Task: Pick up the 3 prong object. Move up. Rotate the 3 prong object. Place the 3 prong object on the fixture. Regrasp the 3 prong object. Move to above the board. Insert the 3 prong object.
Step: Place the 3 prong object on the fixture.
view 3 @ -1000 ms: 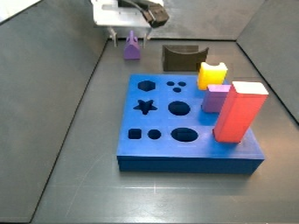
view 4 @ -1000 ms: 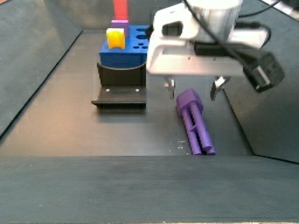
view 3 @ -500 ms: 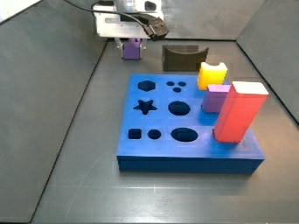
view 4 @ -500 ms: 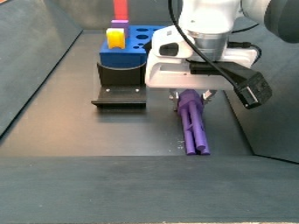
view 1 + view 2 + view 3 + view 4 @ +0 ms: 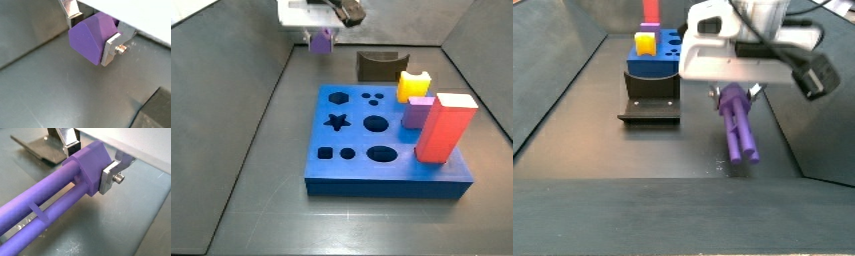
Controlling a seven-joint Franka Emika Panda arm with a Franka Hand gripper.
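My gripper (image 5: pixel 321 34) is shut on one end of the 3 prong object (image 5: pixel 322 45), a slim purple ridged bar. It holds the bar just above the floor at the back of the enclosure. In a side view the bar (image 5: pixel 738 130) slopes down and away from the gripper (image 5: pixel 734 94). Both wrist views show silver fingers (image 5: pixel 112 47) (image 5: pixel 109 175) pressed on the bar's end block (image 5: pixel 89 37) (image 5: pixel 85 168). The dark fixture (image 5: pixel 378 65) (image 5: pixel 649 106) stands beside it. The blue board (image 5: pixel 358 150) (image 5: pixel 657 68) lies beyond the fixture.
On the board stand a yellow block (image 5: pixel 413 85), a lilac block (image 5: pixel 418 112) and a tall red block (image 5: pixel 445 128). Grey enclosure walls rise close to the gripper. The fixture also shows in both wrist views (image 5: pixel 157 110) (image 5: pixel 41 150).
The gripper came down over the bar's end, shut on it, and has now risen with it; the bar is off the floor.
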